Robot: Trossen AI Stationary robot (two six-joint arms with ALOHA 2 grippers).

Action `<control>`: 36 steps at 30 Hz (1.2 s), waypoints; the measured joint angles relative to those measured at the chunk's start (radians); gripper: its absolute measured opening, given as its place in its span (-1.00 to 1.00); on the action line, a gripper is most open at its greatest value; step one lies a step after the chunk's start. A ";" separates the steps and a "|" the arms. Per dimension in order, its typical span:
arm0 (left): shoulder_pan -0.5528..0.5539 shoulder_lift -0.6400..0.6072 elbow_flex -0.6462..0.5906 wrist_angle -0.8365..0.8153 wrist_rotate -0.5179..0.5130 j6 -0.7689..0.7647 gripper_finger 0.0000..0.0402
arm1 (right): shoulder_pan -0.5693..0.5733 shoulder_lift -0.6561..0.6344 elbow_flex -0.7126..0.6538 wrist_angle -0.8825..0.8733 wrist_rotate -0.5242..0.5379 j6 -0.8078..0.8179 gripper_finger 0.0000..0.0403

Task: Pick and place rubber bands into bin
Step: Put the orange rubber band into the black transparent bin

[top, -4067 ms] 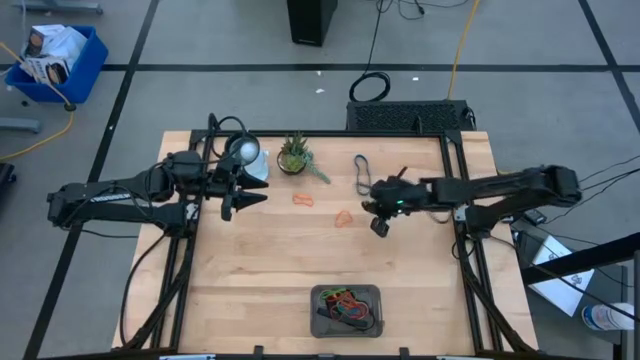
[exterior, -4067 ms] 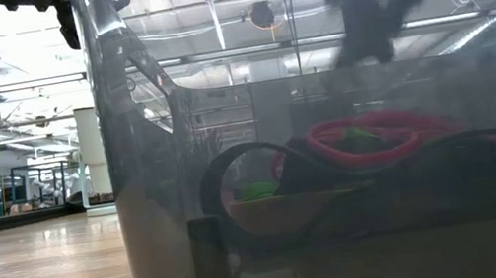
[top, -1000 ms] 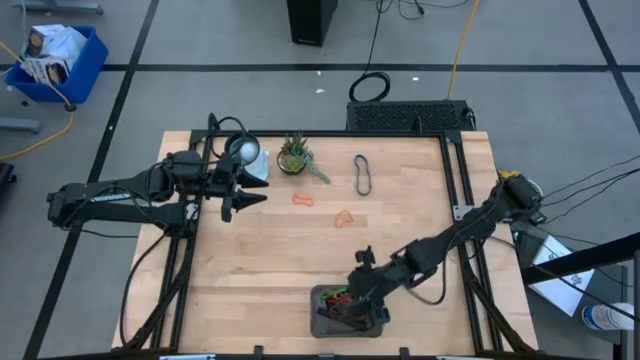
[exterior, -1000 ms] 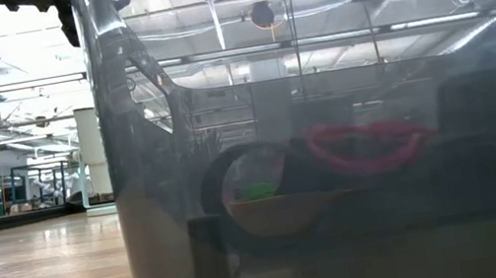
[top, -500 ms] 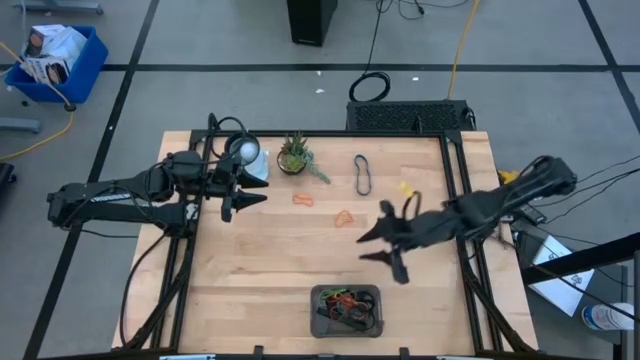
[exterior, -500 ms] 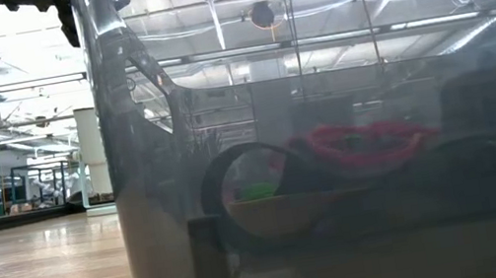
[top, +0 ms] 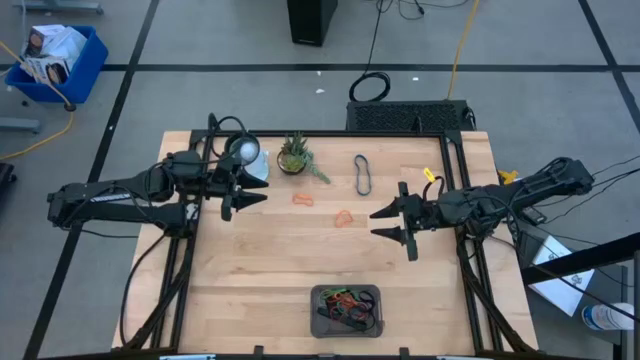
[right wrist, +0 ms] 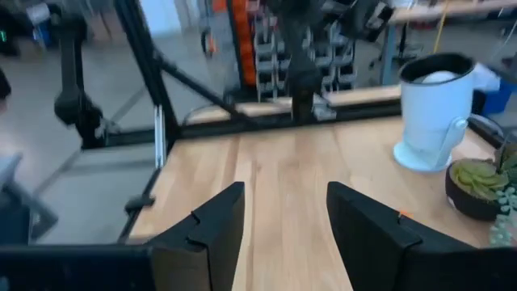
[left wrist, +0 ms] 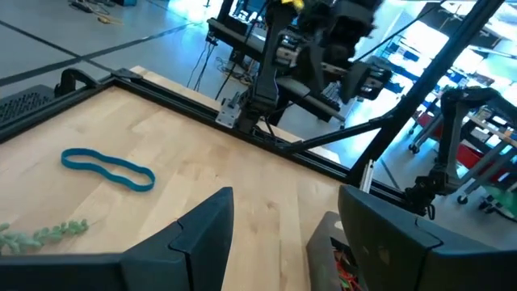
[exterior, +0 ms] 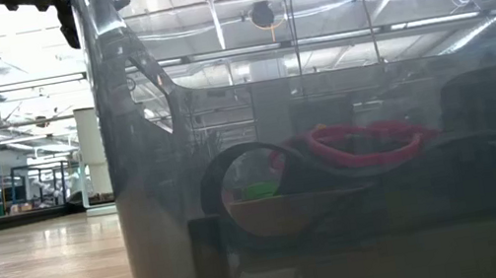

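- High view: the right gripper has swung up from the bin within the last second and now hangs, fingers spread and empty, over the surface right of centre. The bin sits at the near edge with a tangle of bands inside. That reads as one drop-off done. Three bands lie loose at the far side: a dark band and two orange bands. The nearer orange one looks like the next pick. The left gripper waits unmoved at the left, released, beside a white cup and a plant.
- Low view: the bin wall fills the picture; a red band and a black band show through it. No gripper is over the bin.
- Left wrist view: open fingers, with a blue band lying flat to their left, well apart.
- Right wrist view: spread fingers, nothing between them; cup and plant ahead.
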 joint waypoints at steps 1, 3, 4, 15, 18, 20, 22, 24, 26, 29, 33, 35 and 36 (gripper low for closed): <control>0.000 0.000 0.000 0.000 -0.004 0.000 0.14 | -0.009 -0.021 -0.042 0.051 0.000 0.005 -0.15; 0.000 0.009 0.000 0.013 -0.019 -0.016 0.14 | -0.029 -0.066 -0.116 0.135 0.000 0.037 -0.14; 0.000 0.019 0.005 0.019 -0.021 -0.027 0.14 | -0.040 -0.089 -0.146 0.170 0.000 0.053 -0.14; 0.011 0.375 0.298 -0.246 -0.012 0.147 0.14 | -0.139 -0.219 -0.230 0.263 0.001 0.050 -0.15; 0.020 0.497 0.400 -0.409 -0.063 0.236 0.14 | -0.150 -0.220 -0.230 0.263 -0.001 0.052 -0.14; 0.028 0.571 0.453 -0.496 -0.097 0.291 0.14 | -0.150 -0.220 -0.230 0.261 -0.002 0.052 -0.14; 0.037 0.636 0.496 -0.551 -0.134 0.328 0.14 | -0.150 -0.220 -0.230 0.256 -0.002 0.049 -0.14; 0.044 0.695 0.520 -0.559 -0.159 0.360 0.14 | -0.150 -0.220 -0.230 0.251 -0.003 0.047 -0.15; 0.052 0.743 0.524 -0.552 -0.171 0.385 0.14 | -0.150 -0.220 -0.230 0.242 -0.010 0.045 -0.15; 0.067 0.808 0.525 -0.531 -0.179 0.381 0.14 | -0.150 -0.220 -0.230 0.220 -0.039 0.045 -0.14; 0.091 0.882 0.525 -0.533 -0.184 0.301 0.14 | -0.150 -0.220 -0.230 0.211 -0.082 0.045 -0.15; 0.101 0.915 0.525 -0.533 -0.190 0.261 0.14 | -0.150 -0.220 -0.230 0.210 -0.082 0.045 -0.15; 0.103 0.932 0.525 -0.529 -0.190 0.241 0.14 | -0.150 -0.220 -0.230 0.210 -0.082 0.045 -0.16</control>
